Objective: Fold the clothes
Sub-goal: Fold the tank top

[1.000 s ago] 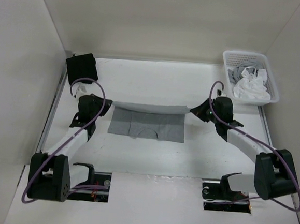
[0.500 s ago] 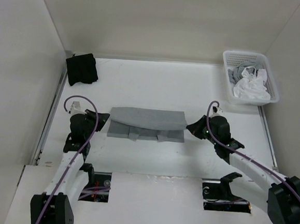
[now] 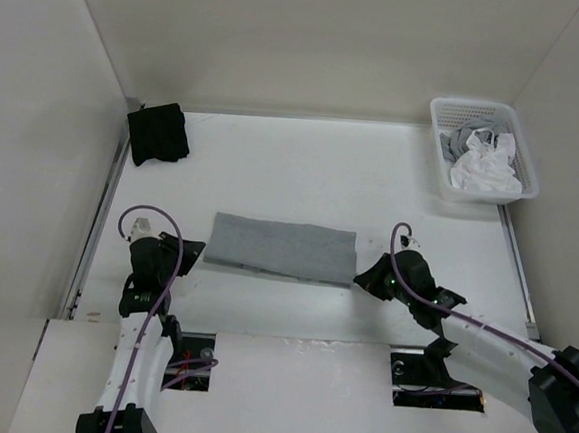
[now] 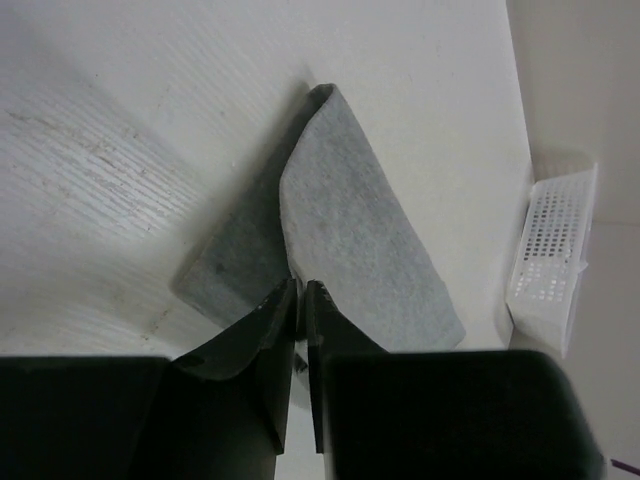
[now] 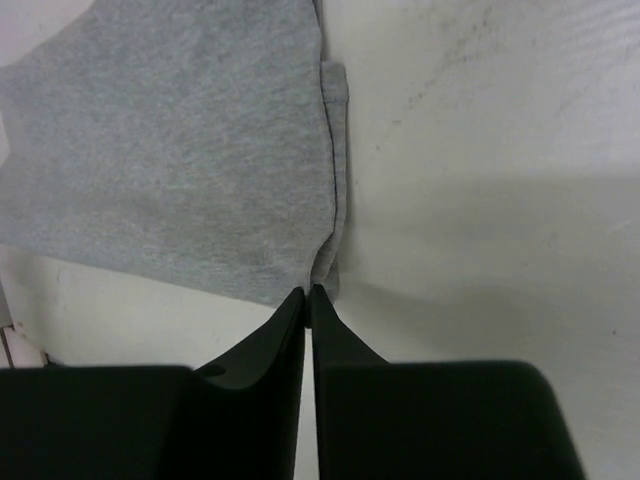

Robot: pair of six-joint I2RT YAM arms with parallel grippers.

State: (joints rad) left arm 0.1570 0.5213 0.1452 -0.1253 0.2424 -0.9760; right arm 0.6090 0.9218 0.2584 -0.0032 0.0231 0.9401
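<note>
The clothes [image 3: 282,247], a grey tank top, lie folded over into a flat band on the white table [image 3: 303,167]. My left gripper [image 3: 194,253] is at the band's near left corner. In the left wrist view its jaws [image 4: 301,285] stand a thin slit apart on the top layer's corner of the clothes [image 4: 360,240]. My right gripper [image 3: 362,279] is at the near right corner. In the right wrist view its tips [image 5: 309,290] pinch the puckered corner of the clothes [image 5: 180,150], low against the table.
A white basket [image 3: 438,118] with grey and white garments stands at the back right, also visible as the basket [image 4: 550,250] in the left wrist view. A black folded cloth [image 3: 158,134] lies at the back left. Walls enclose the table on three sides.
Both grippers have carried the top's far edge toward me and down, so the upper layer now covers the lower one. Both arms have drawn back toward the near edge.
</note>
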